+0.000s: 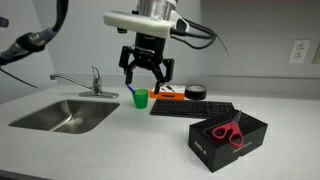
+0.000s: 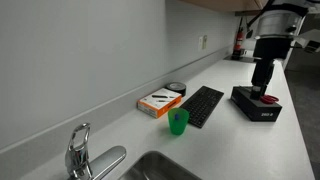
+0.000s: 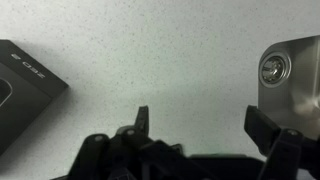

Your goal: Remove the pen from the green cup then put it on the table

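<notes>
The green cup [image 1: 141, 98] stands on the light table [image 1: 120, 140] between the sink and the keyboard; it also shows in an exterior view [image 2: 178, 122]. The thin blue pen [image 1: 133, 91] sticks out of the cup, leaning toward the sink. My gripper [image 1: 147, 72] hangs open and empty well above the table, higher than the cup and apart from it. In the wrist view the open fingers [image 3: 205, 125] frame bare countertop [image 3: 160, 50]. Cup and pen are out of the wrist view.
A black keyboard [image 1: 192, 108], an orange item [image 1: 168, 95] and a roll of black tape [image 1: 194, 91] lie behind the cup. A black box [image 1: 228, 135] holds red scissors [image 1: 228, 132]. The steel sink [image 1: 65, 113] and faucet [image 1: 95, 80] are beside the cup.
</notes>
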Controlling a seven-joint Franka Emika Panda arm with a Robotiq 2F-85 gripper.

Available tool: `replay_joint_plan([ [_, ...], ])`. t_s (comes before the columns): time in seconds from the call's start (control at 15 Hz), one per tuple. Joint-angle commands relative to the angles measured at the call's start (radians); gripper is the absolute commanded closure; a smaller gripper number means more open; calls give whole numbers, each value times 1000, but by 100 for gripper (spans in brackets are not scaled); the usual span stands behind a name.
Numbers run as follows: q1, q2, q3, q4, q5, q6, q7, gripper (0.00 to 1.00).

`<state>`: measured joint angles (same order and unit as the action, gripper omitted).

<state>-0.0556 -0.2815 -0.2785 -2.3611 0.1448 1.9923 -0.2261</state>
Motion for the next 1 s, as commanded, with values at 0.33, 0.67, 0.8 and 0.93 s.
replay_joint_plan([
  [0.33, -28, -10, 48, -15, 0, 47, 29, 0],
  [0.67, 28, 65, 187, 25, 37, 211, 246, 0],
  [0.8, 45, 110, 245, 43, 30, 294, 348, 0],
  [0.93, 53, 158, 290, 60, 6, 381, 455, 0],
])
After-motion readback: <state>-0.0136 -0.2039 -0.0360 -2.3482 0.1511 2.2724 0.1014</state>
